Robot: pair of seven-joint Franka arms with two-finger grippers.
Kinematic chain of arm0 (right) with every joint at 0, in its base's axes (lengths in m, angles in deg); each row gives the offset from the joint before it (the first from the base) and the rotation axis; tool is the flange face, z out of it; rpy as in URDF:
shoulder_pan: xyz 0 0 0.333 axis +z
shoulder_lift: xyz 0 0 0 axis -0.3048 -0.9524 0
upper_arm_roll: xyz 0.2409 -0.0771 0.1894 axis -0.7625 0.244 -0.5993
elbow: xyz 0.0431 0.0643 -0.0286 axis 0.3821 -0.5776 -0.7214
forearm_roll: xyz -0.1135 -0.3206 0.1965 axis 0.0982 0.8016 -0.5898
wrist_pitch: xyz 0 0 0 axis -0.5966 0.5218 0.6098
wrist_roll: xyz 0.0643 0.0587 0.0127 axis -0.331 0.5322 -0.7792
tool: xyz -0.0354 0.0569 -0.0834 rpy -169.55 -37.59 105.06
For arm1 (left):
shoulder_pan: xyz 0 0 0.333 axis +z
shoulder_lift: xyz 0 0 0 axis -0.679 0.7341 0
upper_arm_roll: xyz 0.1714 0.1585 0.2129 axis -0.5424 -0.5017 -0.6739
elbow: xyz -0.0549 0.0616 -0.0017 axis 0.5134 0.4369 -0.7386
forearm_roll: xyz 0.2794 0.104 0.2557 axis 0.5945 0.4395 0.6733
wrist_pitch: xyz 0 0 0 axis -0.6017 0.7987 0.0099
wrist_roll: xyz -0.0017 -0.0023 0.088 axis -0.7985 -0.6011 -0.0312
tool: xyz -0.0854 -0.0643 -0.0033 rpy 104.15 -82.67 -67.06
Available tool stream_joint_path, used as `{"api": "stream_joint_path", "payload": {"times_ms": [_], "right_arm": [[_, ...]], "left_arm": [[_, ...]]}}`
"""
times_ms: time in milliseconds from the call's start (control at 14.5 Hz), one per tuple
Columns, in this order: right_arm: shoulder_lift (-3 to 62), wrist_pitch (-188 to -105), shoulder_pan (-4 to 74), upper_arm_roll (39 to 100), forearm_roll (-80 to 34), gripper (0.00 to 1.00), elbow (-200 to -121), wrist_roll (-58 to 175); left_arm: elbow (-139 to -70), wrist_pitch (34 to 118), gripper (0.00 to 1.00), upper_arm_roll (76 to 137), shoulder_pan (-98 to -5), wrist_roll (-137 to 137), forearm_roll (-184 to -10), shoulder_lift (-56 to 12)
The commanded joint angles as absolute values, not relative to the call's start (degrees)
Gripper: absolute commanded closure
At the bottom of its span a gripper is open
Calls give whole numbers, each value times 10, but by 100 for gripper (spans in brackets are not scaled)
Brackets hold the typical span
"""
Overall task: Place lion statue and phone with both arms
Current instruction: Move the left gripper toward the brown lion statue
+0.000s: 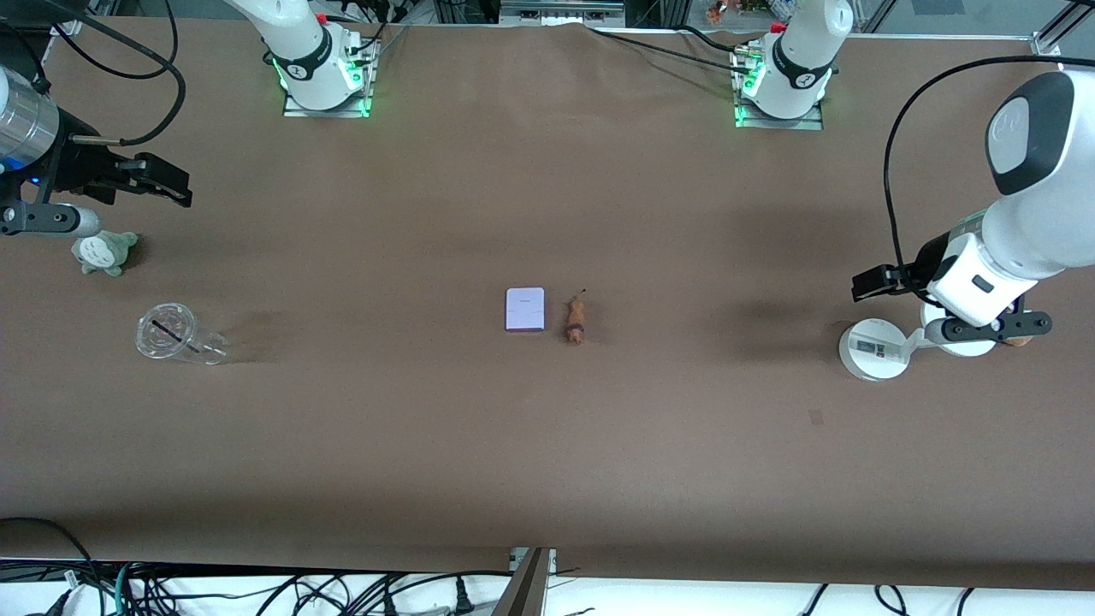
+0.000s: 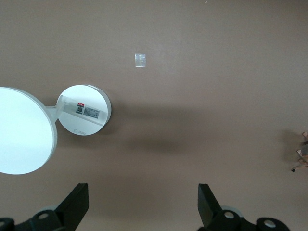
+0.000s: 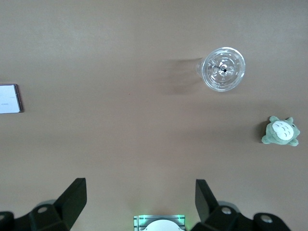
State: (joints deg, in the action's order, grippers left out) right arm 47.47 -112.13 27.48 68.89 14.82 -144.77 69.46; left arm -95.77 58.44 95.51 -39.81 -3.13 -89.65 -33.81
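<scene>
- phone (image 1: 525,309): pale flat slab lying at the middle of the table (image 1: 547,479), just beside the lion statue (image 1: 576,319) and toward the right arm's end of it; the two lie close but apart.
- lion statue: slim reddish-brown figurine lying flat, its thin tail pointing toward the robots' bases.
- left gripper (image 1: 866,284): released, jaws spread wide and empty, hanging over the table beside a white round-based device (image 1: 873,349) at the left arm's end, well apart from both task things.
- right gripper (image 1: 175,186): released likewise, nothing between its jaws, over the table at the right arm's end, above a small grey-green plush toy (image 1: 104,253); a clear plastic cup (image 1: 175,334) stands upright nearer the front camera.
- step in hand: judged the opening of the task, with neither thing yet grasped, or else both arms drawn back after setting the pair down; the views do not settle which.
- next move, if a pick-up is meant: each arm must reach inward to the middle, the right toward the phone and the left toward the lion statue; the narrow gap between the two calls for care so the grippers do not collide.
</scene>
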Motion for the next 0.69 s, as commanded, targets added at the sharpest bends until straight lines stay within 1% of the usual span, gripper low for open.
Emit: {"api": "stream_joint_path", "payload": {"times_ms": [0, 207, 414, 621], "right_arm": [[457, -1119, 276, 686, 155, 0, -1434, 687], [438, -1120, 280, 683, 152, 0, -1434, 694], [411, -1126, 281, 683, 152, 0, -1434, 694], [404, -1129, 282, 683, 155, 0, -1435, 694]], "left_arm": [[-925, 567, 0, 963, -421, -35, -919, -337], [-915, 550, 0, 966, -452, -131, -922, -337], [-912, 550, 0, 970, -479, -230, -970, -337], [-896, 550, 0, 968, -543, -345, -963, -327]]}}
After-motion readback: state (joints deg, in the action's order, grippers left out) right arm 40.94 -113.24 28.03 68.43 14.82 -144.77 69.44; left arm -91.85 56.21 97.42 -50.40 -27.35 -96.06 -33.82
